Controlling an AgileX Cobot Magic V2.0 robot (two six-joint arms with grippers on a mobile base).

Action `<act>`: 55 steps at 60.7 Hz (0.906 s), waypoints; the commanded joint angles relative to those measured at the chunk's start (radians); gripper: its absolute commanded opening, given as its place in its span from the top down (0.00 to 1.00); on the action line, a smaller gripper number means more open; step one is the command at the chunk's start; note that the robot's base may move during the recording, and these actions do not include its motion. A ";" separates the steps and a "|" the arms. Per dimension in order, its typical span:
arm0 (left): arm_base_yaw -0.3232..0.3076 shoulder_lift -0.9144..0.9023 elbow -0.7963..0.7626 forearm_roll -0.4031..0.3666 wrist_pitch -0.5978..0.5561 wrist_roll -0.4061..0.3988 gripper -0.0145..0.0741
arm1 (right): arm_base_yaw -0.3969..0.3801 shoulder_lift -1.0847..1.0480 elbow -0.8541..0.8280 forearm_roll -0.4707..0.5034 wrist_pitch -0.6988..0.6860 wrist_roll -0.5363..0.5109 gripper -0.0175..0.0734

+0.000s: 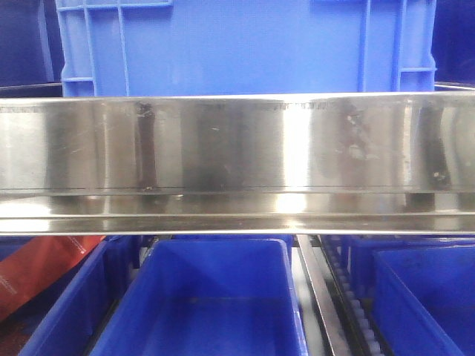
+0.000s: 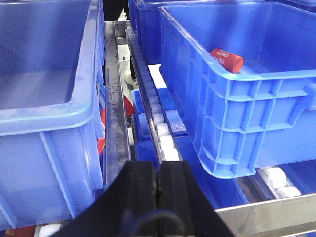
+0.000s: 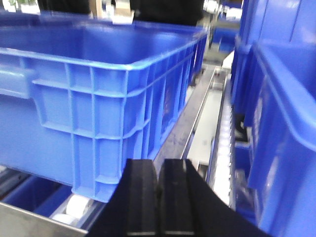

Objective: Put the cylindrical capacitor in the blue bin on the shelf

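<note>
The cylindrical capacitor is in view in the left wrist frame. The shelf's shiny steel front rail [image 1: 237, 159] spans the front view, with a blue bin [image 1: 245, 44] on the tier above it and another blue bin [image 1: 211, 297] below. My left gripper [image 2: 158, 167] is shut with nothing between its black fingers. It hangs over the roller track [image 2: 160, 131] between two blue bins [image 2: 44, 118] [image 2: 247, 108]. My right gripper [image 3: 159, 165] is also shut and empty, beside the corner of a large blue bin [image 3: 98, 89].
An orange cylinder marked 4680 [image 2: 227, 59] lies in the right-hand bin of the left wrist view. White rollers [image 3: 74, 207] and a steel divider rail [image 2: 116, 98] run between the bins. More blue bins [image 3: 281, 118] crowd the right side. A red object [image 1: 37, 271] shows at lower left.
</note>
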 commanded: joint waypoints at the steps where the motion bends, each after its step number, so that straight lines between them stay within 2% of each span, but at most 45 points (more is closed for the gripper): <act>1: 0.001 -0.007 0.004 0.000 -0.019 -0.007 0.96 | -0.004 -0.030 0.005 -0.008 -0.039 -0.008 0.98; 55: 0.005 -0.018 0.024 0.002 -0.033 -0.007 0.96 | -0.004 -0.034 0.005 -0.008 -0.042 -0.008 0.98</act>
